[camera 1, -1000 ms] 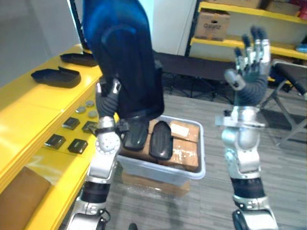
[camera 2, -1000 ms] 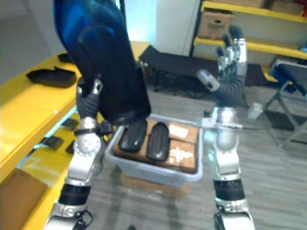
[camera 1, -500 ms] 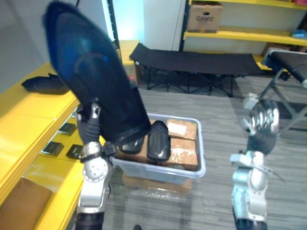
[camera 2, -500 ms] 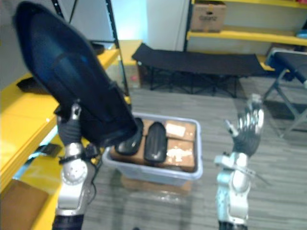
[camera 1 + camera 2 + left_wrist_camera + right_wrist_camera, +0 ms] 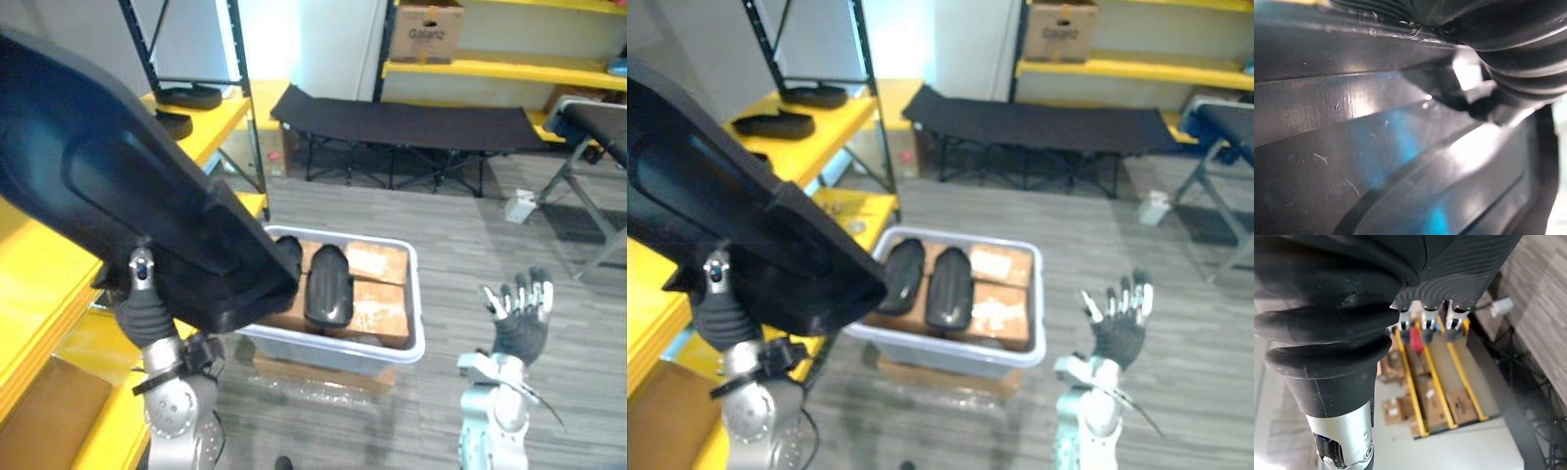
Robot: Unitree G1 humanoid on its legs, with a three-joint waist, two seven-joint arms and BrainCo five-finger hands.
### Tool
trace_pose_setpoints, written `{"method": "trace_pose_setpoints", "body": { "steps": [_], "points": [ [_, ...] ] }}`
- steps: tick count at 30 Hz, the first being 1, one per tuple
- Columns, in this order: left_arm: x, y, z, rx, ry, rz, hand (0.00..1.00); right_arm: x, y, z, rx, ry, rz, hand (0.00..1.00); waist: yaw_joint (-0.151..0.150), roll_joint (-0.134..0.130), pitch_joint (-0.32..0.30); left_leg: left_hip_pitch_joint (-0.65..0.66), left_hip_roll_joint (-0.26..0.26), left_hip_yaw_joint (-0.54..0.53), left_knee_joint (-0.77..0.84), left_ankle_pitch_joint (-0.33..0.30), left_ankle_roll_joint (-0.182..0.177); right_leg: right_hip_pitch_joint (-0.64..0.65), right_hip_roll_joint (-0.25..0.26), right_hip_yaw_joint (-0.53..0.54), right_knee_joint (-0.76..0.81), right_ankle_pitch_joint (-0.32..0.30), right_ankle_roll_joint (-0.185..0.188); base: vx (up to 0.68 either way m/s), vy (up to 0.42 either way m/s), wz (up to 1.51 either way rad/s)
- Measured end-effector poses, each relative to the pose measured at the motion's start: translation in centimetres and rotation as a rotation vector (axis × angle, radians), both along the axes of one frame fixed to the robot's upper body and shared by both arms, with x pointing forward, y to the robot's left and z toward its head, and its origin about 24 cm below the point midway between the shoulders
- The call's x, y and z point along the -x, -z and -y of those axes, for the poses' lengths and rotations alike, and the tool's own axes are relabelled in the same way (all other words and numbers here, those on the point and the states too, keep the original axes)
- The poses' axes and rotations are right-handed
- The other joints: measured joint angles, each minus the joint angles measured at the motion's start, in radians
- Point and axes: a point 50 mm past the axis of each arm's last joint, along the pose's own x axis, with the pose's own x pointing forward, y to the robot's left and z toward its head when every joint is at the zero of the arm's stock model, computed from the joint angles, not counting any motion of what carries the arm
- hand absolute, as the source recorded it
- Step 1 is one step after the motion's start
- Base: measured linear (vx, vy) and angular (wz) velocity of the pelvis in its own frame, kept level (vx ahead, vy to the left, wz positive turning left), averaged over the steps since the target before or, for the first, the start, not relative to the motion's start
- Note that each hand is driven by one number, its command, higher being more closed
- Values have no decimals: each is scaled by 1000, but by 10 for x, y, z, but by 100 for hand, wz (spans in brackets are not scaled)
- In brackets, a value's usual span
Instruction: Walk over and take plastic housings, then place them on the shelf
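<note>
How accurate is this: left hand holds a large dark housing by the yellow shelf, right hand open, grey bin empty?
Wrong on the bin: the left eye view shows two dark housings in it on cardboard boxes. The left hand, large housing, yellow shelf and open right hand are as stated.

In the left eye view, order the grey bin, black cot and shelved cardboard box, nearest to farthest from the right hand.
1. Grey bin, just left of the right hand.
2. Black cot, farther back on the floor.
3. Cardboard box, on the far yellow shelf.
</note>
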Motion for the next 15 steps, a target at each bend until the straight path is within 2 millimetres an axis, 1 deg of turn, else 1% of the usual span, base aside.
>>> {"method": "trace_pose_setpoints", "body": {
  "steps": [3, 5, 6, 8, 9, 13, 15],
  "points": [
    [6, -2, -11, -26, -95, -12, 100, -7, -5, -7, 1, -60, 30, 0, 9, 0, 0, -14, -7, -46, 0, 4, 1, 12, -3, -47, -1, -7, 6, 48, -2, 44],
    [12, -2, -19, -32, -154, -23, 100, -16, -10, -21, -1, -128, 52, 0, 31, 0, 0, -21, -15, -86, 0, 9, 3, 23, -7, -88, -2, -11, 9, 45, 2, 60],
    [18, -2, -27, -25, -212, -28, 100, -27, -14, -36, 0, -200, 60, 0, 54, -2, 1, -24, -23, -117, 1, 14, 7, 37, -11, -120, -3, -14, 13, 55, 11, 77],
    [24, -1, -35, -24, -265, -38, 100, -35, -15, -48, 10, -255, 55, 0, 75, -4, 2, -30, -35, -153, 1, 19, 11, 53, -17, -160, -2, -20, 19, 52, 24, 77],
    [32, 0, -43, -33, -317, -51, 100, -42, -15, -57, 16, -294, 51, 0, 105, -7, 4, -39, -45, -185, 1, 23, 14, 56, -23, -193, 4, -25, 26, 48, 45, 70],
    [50, 1, -59, -48, -412, -76, 100, -49, -16, -68, 42, -344, 49, 0, 161, -18, 11, -43, -69, -250, 1, 25, 17, 83, -37, -253, 20, -34, 25, 35, 55, 59],
    [57, 2, -65, -65, -446, -93, 100, -52, -20, -71, 61, -352, 64, 0, 176, -24, 15, -42, -75, -265, 1, 23, 16, 85, -45, -256, 37, -40, 22, 11, 69, 34]
  ]
}}
